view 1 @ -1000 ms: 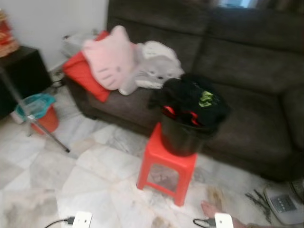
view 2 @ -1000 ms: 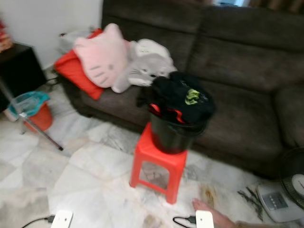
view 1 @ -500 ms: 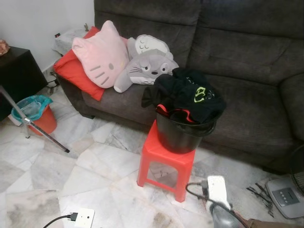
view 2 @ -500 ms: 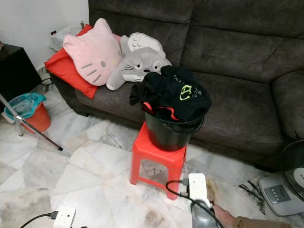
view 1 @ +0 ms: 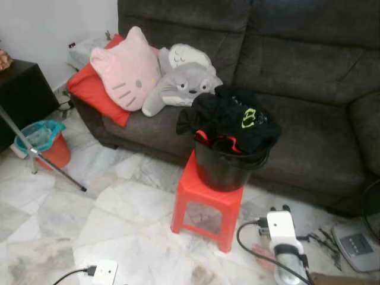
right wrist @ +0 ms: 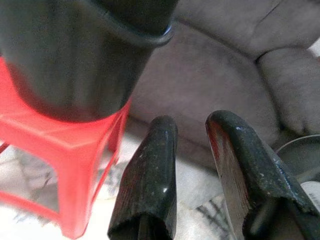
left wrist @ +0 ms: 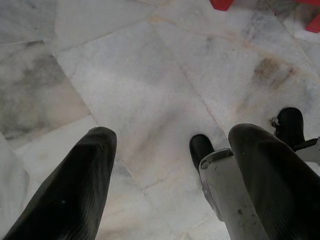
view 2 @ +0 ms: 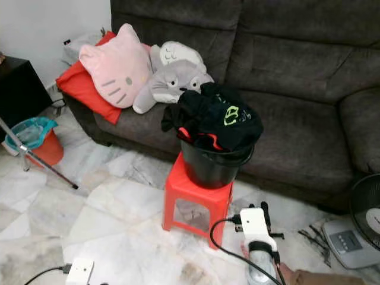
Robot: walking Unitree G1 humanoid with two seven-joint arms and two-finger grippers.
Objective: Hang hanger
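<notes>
A black bucket (view 1: 227,169) heaped with dark clothes (view 1: 234,119) stands on a red plastic stool (view 1: 205,205) in front of a dark grey sofa (view 1: 309,71). My right gripper (view 1: 279,209) is raised low at the right of the stool, above the floor. In the right wrist view its two black fingers (right wrist: 150,170) stand a little apart with nothing between them, pointing at the sofa, to the right of the bucket (right wrist: 75,60) and the stool (right wrist: 65,150). My left gripper (left wrist: 170,165) hangs open over the marble floor (left wrist: 150,75), holding nothing.
On the sofa lie a pink cat cushion (view 1: 127,71), a grey plush (view 1: 181,80) and a red cushion (view 1: 95,92). An orange bin (view 1: 47,142), a metal stand leg (view 1: 41,151) and a black cabinet (view 1: 24,95) are at the left. A fan base (view 1: 356,243) sits at the right.
My right arm has come up from the bottom edge and moved right and forward, beside the stool. The view has steadied; bucket and stool stay put.
</notes>
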